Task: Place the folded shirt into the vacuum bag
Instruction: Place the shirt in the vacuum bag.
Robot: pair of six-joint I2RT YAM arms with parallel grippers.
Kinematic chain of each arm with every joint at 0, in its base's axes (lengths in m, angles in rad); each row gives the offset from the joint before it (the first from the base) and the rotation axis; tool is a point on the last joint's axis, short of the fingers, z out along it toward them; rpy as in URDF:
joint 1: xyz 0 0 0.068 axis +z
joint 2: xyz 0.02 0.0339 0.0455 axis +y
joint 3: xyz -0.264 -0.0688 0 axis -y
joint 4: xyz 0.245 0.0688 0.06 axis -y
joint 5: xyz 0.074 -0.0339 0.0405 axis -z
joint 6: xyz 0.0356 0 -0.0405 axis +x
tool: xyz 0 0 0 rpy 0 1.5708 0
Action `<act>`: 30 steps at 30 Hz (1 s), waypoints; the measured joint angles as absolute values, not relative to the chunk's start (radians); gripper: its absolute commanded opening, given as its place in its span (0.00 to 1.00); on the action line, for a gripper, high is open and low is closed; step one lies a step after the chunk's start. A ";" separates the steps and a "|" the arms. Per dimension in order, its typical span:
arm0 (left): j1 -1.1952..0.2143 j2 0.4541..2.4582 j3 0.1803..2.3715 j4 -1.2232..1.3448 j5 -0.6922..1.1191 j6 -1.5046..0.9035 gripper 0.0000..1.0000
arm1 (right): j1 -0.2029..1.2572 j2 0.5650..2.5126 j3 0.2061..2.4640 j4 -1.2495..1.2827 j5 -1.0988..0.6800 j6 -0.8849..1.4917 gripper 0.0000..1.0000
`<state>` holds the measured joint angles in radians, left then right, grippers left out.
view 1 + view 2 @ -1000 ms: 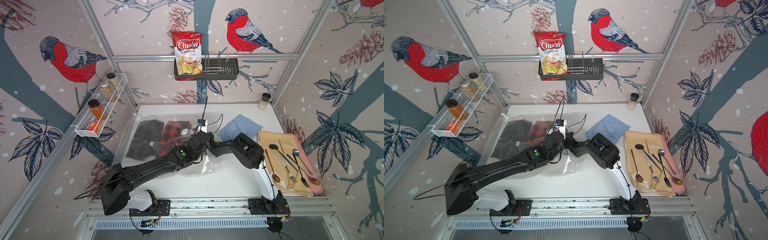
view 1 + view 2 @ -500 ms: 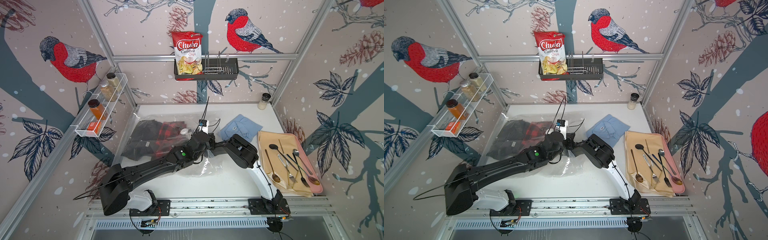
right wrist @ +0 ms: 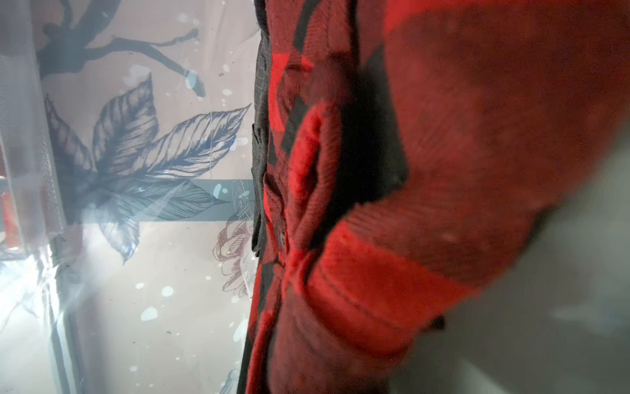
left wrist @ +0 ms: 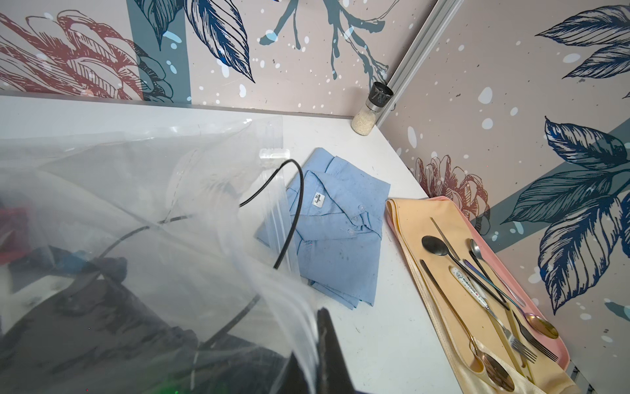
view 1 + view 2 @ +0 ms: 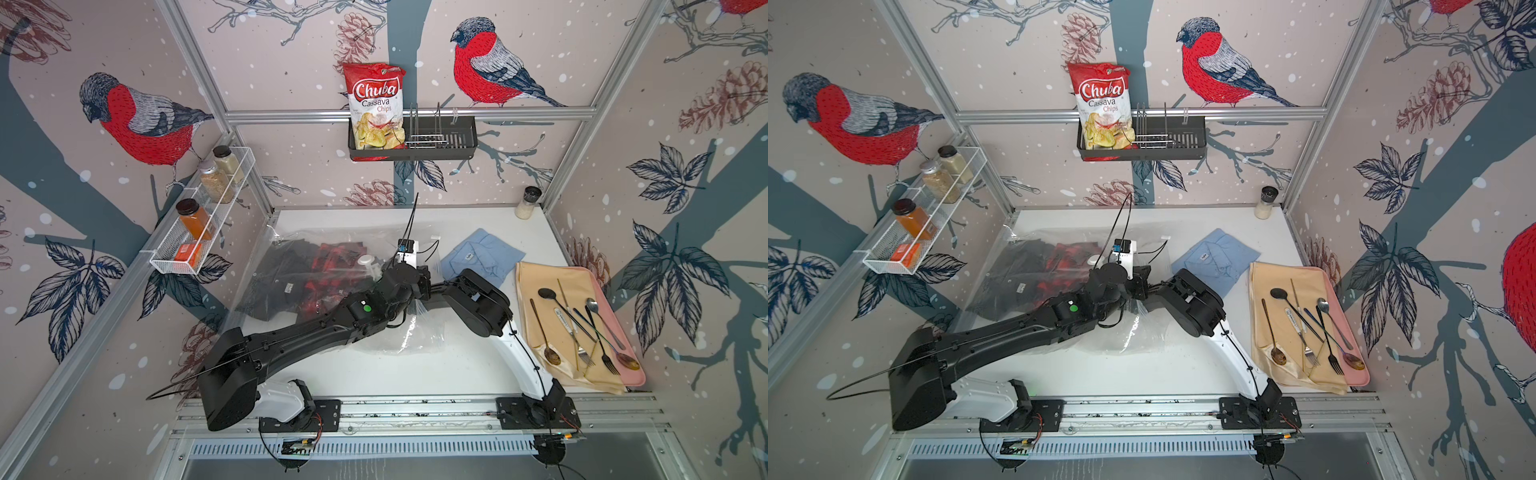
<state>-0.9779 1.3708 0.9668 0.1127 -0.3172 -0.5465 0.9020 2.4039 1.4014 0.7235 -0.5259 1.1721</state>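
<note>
The clear vacuum bag (image 5: 415,332) (image 5: 1133,328) lies at the table's left, its white valve (image 5: 366,261) on top. Inside it lie a black shirt (image 5: 278,282) and a red-and-black plaid folded shirt (image 5: 332,266) (image 5: 1065,266), partly overlapping. My left gripper (image 4: 322,312) is shut on the bag's upper lip and holds it raised. My right forearm reaches into the bag's mouth under the left arm, so its gripper is hidden in both top views. The right wrist view is filled by bunched plaid shirt (image 3: 409,204) covering the jaws, with bag plastic (image 3: 34,170) beside it.
A folded light-blue shirt (image 5: 484,257) (image 4: 337,232) lies outside the bag's mouth. Right of it a pink tray (image 5: 631,365) holds a yellow cloth and cutlery. A shaker (image 5: 527,203) stands in the back right corner. A spice shelf (image 5: 199,224) and a black rack (image 5: 415,145) hang on the walls.
My right arm has pushed leftward, deeper into the bag, and the plaid shirt has slid left onto the black one. The left gripper has kept its hold on the lip.
</note>
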 measured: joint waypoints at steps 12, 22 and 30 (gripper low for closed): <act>-0.971 1.397 0.951 0.147 -0.344 -0.546 0.00 | 0.849 2.160 1.127 0.657 -0.496 1.115 0.49; -0.953 1.394 0.926 0.144 -0.375 -0.545 0.00 | 0.791 1.972 0.870 0.655 -0.475 1.093 0.58; -0.951 1.409 0.902 0.142 -0.390 -0.546 0.00 | 0.731 1.832 0.719 0.691 -0.476 1.077 0.60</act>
<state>-0.9508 1.4094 0.9016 0.1421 -0.3897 -0.5457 0.7315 1.8320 0.7193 0.6907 -0.4759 1.0771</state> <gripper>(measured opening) 0.048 0.597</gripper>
